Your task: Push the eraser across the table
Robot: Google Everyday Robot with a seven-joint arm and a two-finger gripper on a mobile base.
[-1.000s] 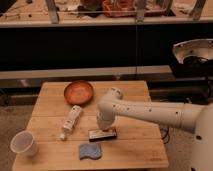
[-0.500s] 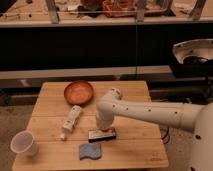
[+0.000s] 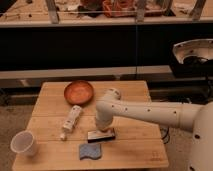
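The eraser is a small flat block with black sides and a white top. It lies on the light wooden table a little in front of the middle. My gripper reaches down from the white arm and sits right over the eraser's back edge, touching or nearly touching it. The arm comes in from the right and hides the gripper's end.
An orange-brown bowl stands at the back left. A white tube with a cap lies left of the eraser. A blue wavy-edged sponge lies just in front of it. A translucent cup stands at the front left corner.
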